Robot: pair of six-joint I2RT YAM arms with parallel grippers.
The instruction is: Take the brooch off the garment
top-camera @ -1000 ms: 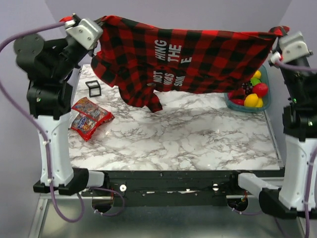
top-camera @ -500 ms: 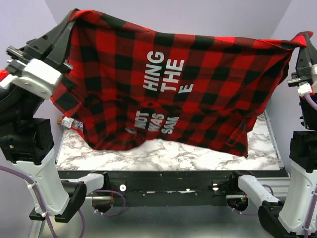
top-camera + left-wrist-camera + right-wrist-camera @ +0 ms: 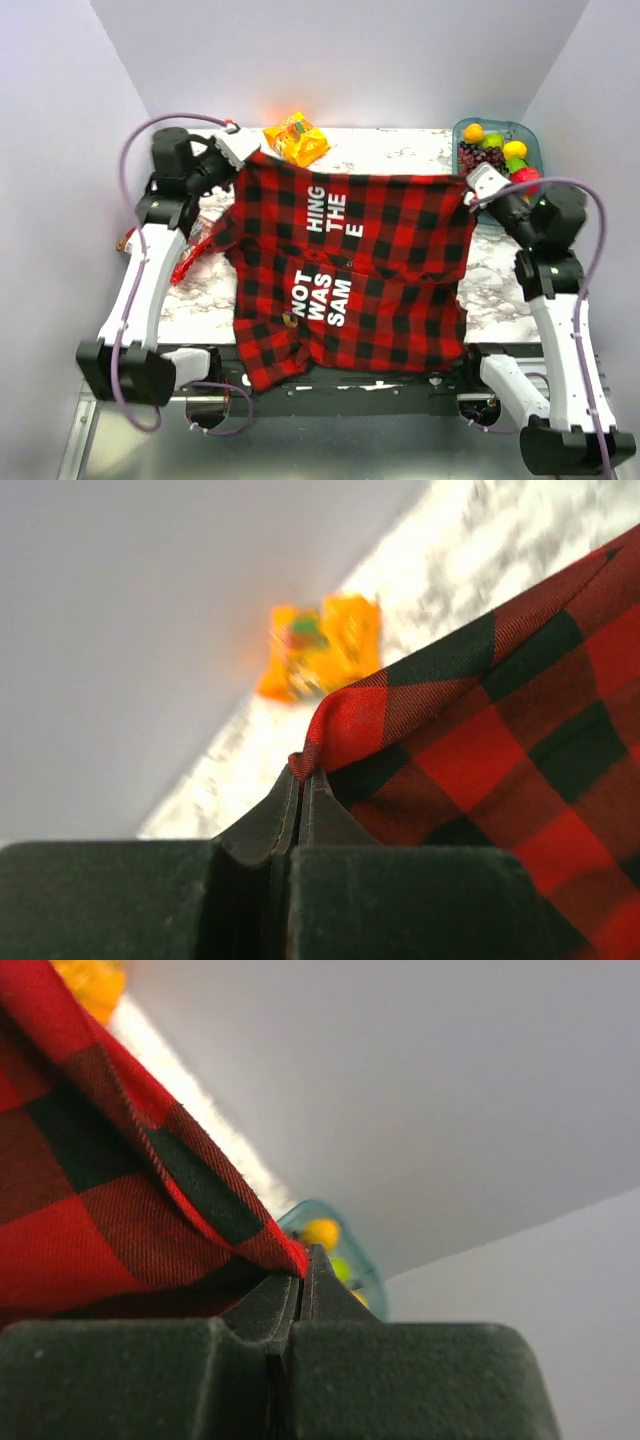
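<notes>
The red-and-black plaid garment (image 3: 350, 270) with white lettering is held spread in the air above the marble table (image 3: 500, 290), its lower edge hanging over the near side. My left gripper (image 3: 243, 160) is shut on its far left corner, seen pinched in the left wrist view (image 3: 300, 777). My right gripper (image 3: 470, 186) is shut on its far right corner, also in the right wrist view (image 3: 302, 1265). A small pale round spot, possibly the brooch (image 3: 291, 320), sits on the cloth left of the word "NOT".
An orange snack packet (image 3: 296, 138) lies at the far edge just beyond the left gripper. A teal tray (image 3: 531, 140) of fruit stands at the far right. A red snack packet (image 3: 188, 258) pokes out from under the garment's left side.
The garment was held up stretched in the air between both grippers. Both arms have swung down and away, and it now hangs lower above the table, still gripped at both corners.
</notes>
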